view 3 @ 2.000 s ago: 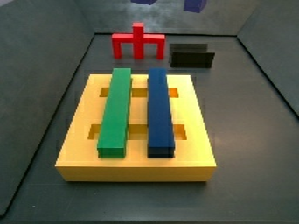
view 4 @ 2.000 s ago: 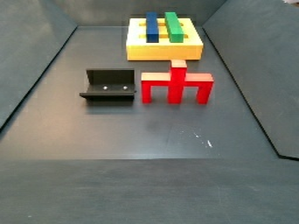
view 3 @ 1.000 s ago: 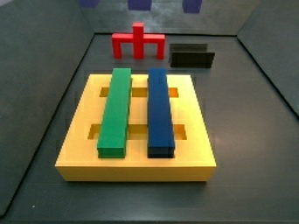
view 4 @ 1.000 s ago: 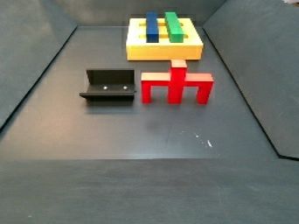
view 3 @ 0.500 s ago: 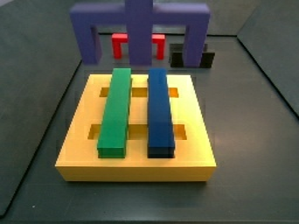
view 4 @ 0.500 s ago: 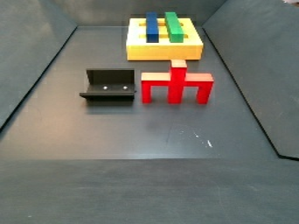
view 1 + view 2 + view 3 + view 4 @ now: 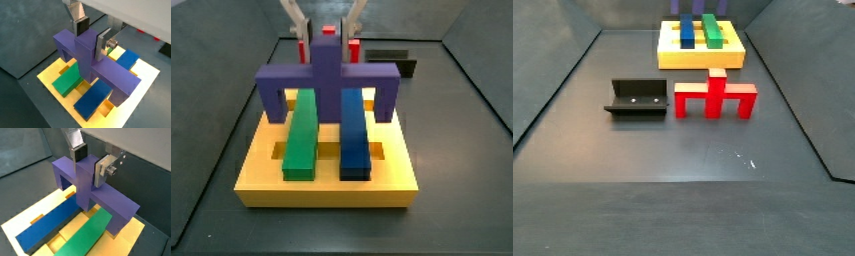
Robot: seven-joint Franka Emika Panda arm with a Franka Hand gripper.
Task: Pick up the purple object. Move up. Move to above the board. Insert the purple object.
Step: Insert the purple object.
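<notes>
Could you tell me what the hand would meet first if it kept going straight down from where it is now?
The hand, shut on the purple object, points down at the yellow board; the purple object's legs would probably meet the board first, beside the green bar and blue bar.

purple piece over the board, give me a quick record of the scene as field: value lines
held piece: purple three-pronged block, prongs pointing down
hand: hand shut on the purple block's centre stem, above the board
board: yellow slotted board
already in board: green bar and blue bar, lying side by side
insertion: not yet done; in a wrist view the outer prongs hang over the board's two sides, straddling both bars
elsewhere: red three-pronged block on the floor beside the fixture
</notes>
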